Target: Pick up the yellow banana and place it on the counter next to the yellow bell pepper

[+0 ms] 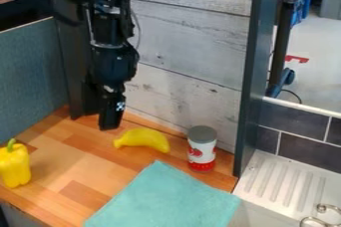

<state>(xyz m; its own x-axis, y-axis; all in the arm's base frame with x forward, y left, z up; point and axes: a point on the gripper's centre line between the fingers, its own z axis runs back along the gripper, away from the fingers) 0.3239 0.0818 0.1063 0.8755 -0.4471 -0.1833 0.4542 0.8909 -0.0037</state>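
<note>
The black gripper [110,116] hangs at the upper left over the back of the wooden counter, pointing down; whether it holds anything cannot be told. Closest to it, just to its lower right, a yellow banana [143,139] lies on the wood. Right of the banana stands a white and red can [202,149] with a grey lid, upright near the wall. A teal cloth [166,198] is spread flat in front of them. At the far left a yellow bell pepper [14,164] with a green stem stands on the counter.
A grey wood-plank wall [190,42] closes off the back, with a dark post [254,81] at its right end. A blue-grey panel [33,76] borders the left. At the lower right are a white ribbed drainboard [286,181] and metal rings [321,216].
</note>
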